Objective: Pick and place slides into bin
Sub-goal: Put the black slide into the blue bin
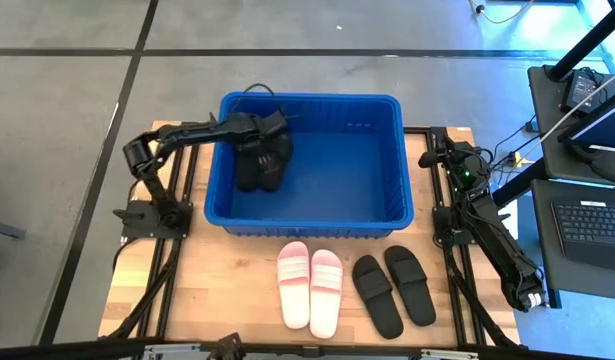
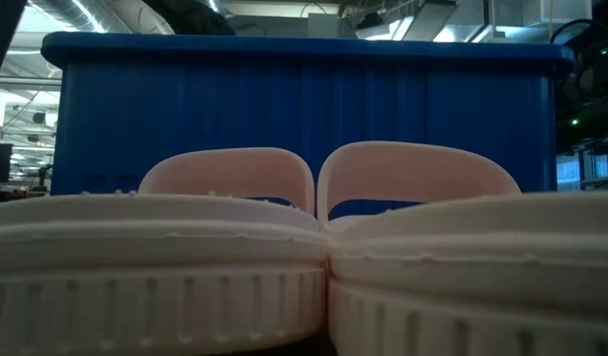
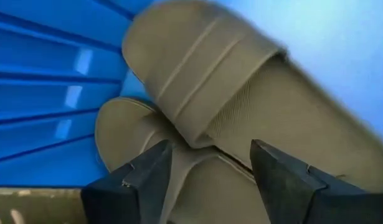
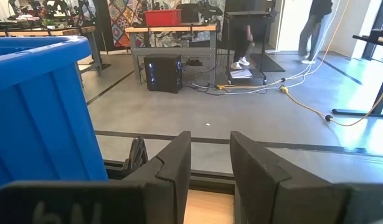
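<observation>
High view: left gripper over two black slides in the bin, four more waiting on the desk

Nearest, at about 6 o'clock on the desk (image 1: 227, 290), the pink-white pair (image 1: 309, 288) and a black pair (image 1: 394, 289) lie side by side, untouched. Beyond them, in the bin (image 1: 392, 165) at 10 o'clock, the left gripper (image 3: 207, 174) hangs with fingers apart above two black slides (image 1: 264, 160) piled crookedly; lifting out carelessly could snag a strap and drag one back out. The right gripper (image 4: 210, 155), parked at 3 o'clock beside the bin, has fingers partly apart, holding nothing.
</observation>
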Robot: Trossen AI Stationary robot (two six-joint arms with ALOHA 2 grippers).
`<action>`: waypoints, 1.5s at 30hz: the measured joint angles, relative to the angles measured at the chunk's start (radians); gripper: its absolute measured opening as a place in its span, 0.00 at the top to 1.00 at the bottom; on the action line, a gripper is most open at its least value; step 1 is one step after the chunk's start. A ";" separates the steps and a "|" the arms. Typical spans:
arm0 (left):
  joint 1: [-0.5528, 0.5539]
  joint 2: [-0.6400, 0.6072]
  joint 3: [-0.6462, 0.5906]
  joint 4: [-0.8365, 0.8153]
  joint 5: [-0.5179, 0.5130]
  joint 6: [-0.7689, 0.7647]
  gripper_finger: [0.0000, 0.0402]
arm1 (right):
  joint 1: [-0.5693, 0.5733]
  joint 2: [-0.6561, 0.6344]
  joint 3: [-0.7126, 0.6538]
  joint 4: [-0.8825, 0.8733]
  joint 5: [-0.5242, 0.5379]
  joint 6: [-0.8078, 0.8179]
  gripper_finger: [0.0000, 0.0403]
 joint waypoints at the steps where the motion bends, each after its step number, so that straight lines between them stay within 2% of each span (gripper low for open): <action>1: 0.000 -0.026 0.000 -0.001 0.017 -0.013 0.47 | 0.000 0.000 0.000 0.000 0.000 0.000 0.72; 4: 0.000 -0.117 0.000 0.009 0.108 -0.046 0.47 | 0.000 0.000 0.000 0.000 0.000 0.000 0.72; 8: -0.013 -0.238 0.000 0.069 0.305 -0.081 0.47 | 0.000 0.000 0.000 0.000 0.000 0.000 0.72; 13: -0.086 -0.358 0.000 0.209 0.548 -0.083 0.47 | 0.000 0.000 0.000 0.000 0.000 0.000 0.72; 15: -0.125 -0.393 0.000 0.267 0.607 -0.105 0.47 | 0.000 0.000 0.000 0.000 0.000 0.000 0.72; 18: -0.193 -0.424 0.000 0.359 0.643 -0.167 0.47 | 0.000 0.000 0.000 0.000 0.000 0.000 0.72; 23: -0.301 -0.440 0.000 0.441 0.642 -0.252 0.47 | 0.000 0.000 0.000 0.000 0.000 -0.001 0.72; 28: -0.403 -0.431 0.000 0.433 0.547 -0.313 0.47 | 0.000 0.000 0.000 0.000 0.000 -0.003 0.72; 34: -0.564 -0.430 0.000 0.395 0.485 -0.272 0.47 | 0.000 0.000 0.000 0.000 0.000 -0.001 0.72; 39: -0.708 -0.430 0.000 0.326 0.422 -0.320 0.47 | 0.000 0.000 0.000 0.000 0.000 -0.001 0.72; 45: -0.889 -0.411 -0.001 0.252 0.279 -0.335 0.47 | 0.000 0.000 0.000 0.000 0.000 0.000 0.72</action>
